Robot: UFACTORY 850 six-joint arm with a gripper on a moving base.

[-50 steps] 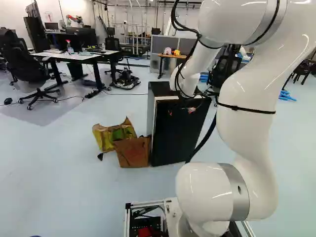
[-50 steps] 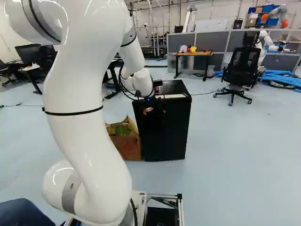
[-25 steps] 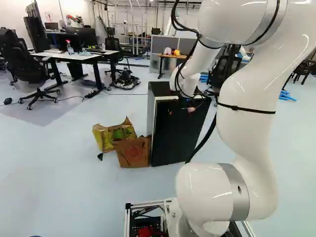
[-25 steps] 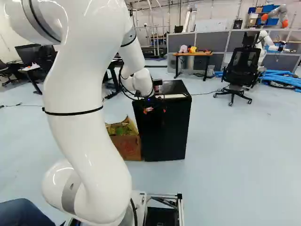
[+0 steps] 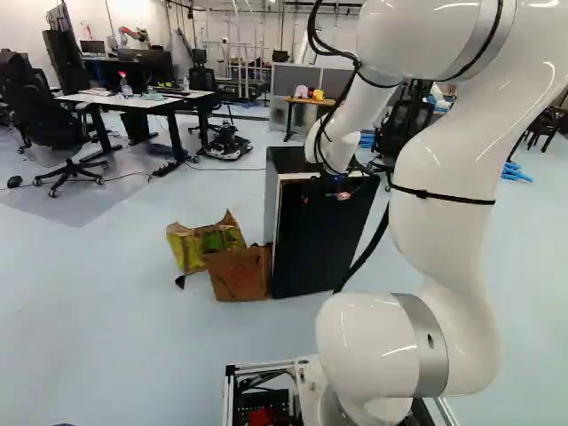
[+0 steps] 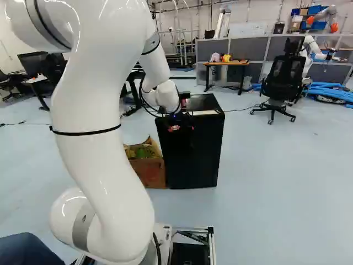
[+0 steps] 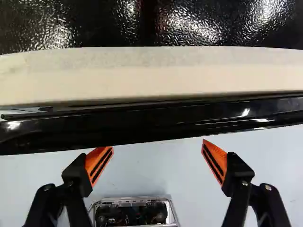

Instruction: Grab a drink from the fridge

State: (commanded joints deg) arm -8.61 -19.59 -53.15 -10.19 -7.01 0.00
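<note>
Two orange-padded fingers (image 7: 98, 165) of the end effector (image 7: 157, 147) stand wide apart, holding nothing, near the black door (image 7: 151, 124) of the fridge (image 6: 205, 102) — placed there, presumably, because it looks closed and must open first — with the drink out of sight, likely inside.

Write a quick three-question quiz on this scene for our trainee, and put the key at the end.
1. What colour are the pads on the pincer?
A) White
B) Orange
C) Blue

2. True or false: the pincer is fully shut.

3. Fill in the word: on the floor right beside the black fridge stands an open cardboard ____.

Key: 1. B; 2. False; 3. box
</note>
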